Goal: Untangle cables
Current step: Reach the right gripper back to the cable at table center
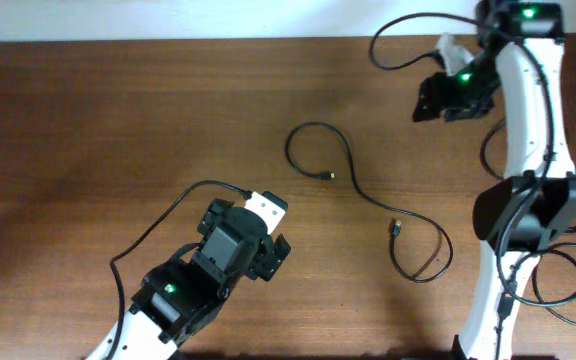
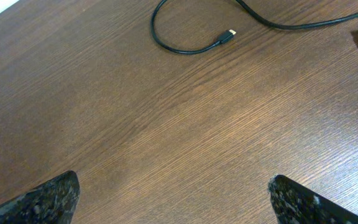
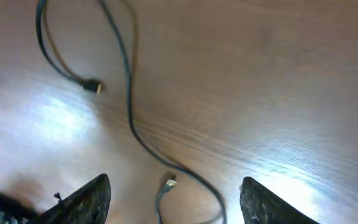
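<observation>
Below and left of the cable, left gripper spread wide, empty over bare worktop. Thin, light and limp by the look; likely to slither when dragged, so best pinched just behind either end. Above and right of it, right gripper apart, holding nothing. Metal-tipped plug crisp only in left wrist view; whole S-shaped run only overhead.

Robotics lab bench, seemingly; wood-grain table filling the frame; left arm at lower left, right arm along right edge; green lights on both.
</observation>
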`<state>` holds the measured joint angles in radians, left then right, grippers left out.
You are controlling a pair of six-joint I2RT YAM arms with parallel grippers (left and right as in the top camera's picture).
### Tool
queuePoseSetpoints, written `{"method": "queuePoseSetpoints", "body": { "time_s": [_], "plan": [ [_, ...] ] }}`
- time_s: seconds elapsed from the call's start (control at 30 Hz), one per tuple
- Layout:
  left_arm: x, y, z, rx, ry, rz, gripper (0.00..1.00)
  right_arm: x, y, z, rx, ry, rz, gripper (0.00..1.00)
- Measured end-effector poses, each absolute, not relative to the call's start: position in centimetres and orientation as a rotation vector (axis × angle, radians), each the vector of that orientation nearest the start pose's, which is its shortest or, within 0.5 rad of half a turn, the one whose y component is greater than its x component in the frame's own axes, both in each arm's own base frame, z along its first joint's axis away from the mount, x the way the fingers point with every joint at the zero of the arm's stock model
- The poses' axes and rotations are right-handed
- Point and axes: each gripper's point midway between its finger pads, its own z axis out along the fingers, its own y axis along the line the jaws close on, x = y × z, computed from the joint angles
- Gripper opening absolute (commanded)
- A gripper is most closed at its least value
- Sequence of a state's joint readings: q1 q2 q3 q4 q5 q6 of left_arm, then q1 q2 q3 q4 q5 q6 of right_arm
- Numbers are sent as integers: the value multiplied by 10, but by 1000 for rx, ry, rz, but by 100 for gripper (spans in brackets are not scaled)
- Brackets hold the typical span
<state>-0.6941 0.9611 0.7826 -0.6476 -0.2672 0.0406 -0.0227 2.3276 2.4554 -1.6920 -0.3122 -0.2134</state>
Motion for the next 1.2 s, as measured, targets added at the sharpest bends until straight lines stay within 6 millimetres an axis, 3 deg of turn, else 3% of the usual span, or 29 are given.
{"method": "queuePoseSetpoints", "body": {
  "time_s": [0.27,0.53,0.63,0.87,1.13,1.2],
  "plan": [
    [247,-146,169,731,2244,4,99,400,92,98,-536,3215,536,65],
    [247,-146,169,730,2244,5,99,364,107,51,-730,3306,577,64],
    [247,-146,169,730,2244,5,99,350,114,33,-898,3288,595,64],
    [247,-146,169,731,2243,5,99,335,128,10,-1140,3233,565,64],
    [247,-146,169,731,2244,4,99,334,129,5,-1155,3165,532,56],
    [247,-146,169,731,2243,4,99,334,128,4,-1150,3154,525,50]
  ]
}}
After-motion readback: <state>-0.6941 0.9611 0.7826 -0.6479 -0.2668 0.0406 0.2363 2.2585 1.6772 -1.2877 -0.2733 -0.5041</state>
